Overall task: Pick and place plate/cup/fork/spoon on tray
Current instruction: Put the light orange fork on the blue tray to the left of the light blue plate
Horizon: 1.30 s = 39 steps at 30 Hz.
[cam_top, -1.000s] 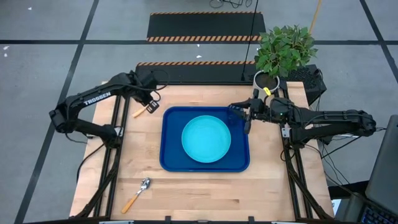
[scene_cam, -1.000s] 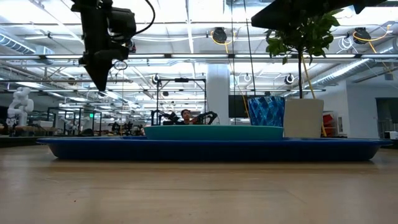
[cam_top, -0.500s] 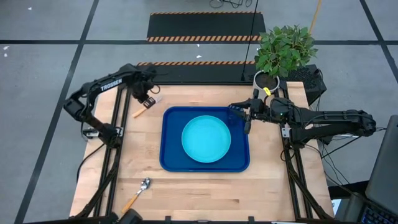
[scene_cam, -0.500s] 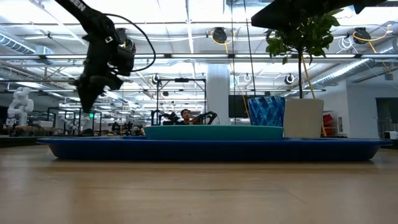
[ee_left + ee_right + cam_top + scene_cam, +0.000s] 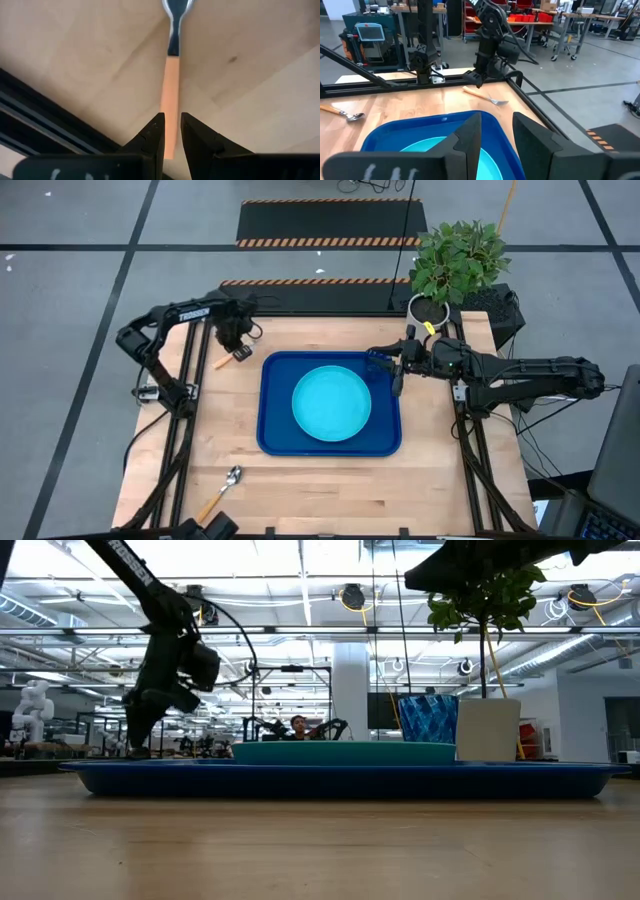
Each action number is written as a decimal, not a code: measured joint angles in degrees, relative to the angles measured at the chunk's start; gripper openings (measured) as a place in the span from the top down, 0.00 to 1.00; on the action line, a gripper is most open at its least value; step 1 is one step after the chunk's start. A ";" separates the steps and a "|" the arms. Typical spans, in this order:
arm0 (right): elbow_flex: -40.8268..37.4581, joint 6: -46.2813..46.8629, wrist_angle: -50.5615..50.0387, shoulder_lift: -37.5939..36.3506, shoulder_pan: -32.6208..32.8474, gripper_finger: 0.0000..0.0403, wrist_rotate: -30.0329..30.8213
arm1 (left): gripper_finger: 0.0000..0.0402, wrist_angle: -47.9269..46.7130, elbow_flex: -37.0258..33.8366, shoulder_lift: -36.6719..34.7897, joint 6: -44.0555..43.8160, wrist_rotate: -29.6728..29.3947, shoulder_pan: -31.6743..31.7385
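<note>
The fork [image 5: 233, 357] lies flat on the table just past the tray's far left corner, its orange handle pointing toward the left edge. My left gripper [image 5: 232, 342] is low over it and slightly open above the handle. The turquoise plate [image 5: 331, 402] lies in the dark blue tray [image 5: 265, 405]. The dark blue cup [image 5: 378, 358] stands in the tray's far right corner. My right gripper [image 5: 399, 380] hovers beside the cup above the tray's right side, slightly open and empty. The spoon [image 5: 220, 495] lies near the table's near left corner. My left gripper holds its two fingers slightly apart over the fork's orange handle [image 5: 170, 100], near the handle's free end. The fingers come from above, pointing down. The fork lies flat on the table.
A white pot [image 5: 428, 308] with a green plant stands at the table's far right corner, just behind the cup. Bare wood lies in front of the tray and to its left. The table's dark frame rail [image 5: 45, 120] runs close by the fork.
My left gripper has gone down from well above the table to just above the fork's handle, while its arm has swung back toward the left edge. The fork has stayed where it was. My right arm has kept still.
</note>
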 joint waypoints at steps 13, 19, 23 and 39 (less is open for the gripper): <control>-0.03 1.09 -0.41 0.00 0.00 0.74 -0.03 | 0.83 6.38 -3.61 0.48 2.72 1.10 0.00; -0.03 1.03 -0.57 0.00 0.00 0.74 -0.01 | 0.78 7.95 -5.77 0.48 2.99 1.12 0.11; -0.03 0.96 -0.57 0.00 0.00 0.74 0.01 | 0.70 9.55 -5.99 0.48 3.28 1.20 0.11; -0.03 1.22 -0.57 0.00 0.00 0.74 0.08 | 0.61 12.10 -5.99 0.48 6.05 4.05 3.05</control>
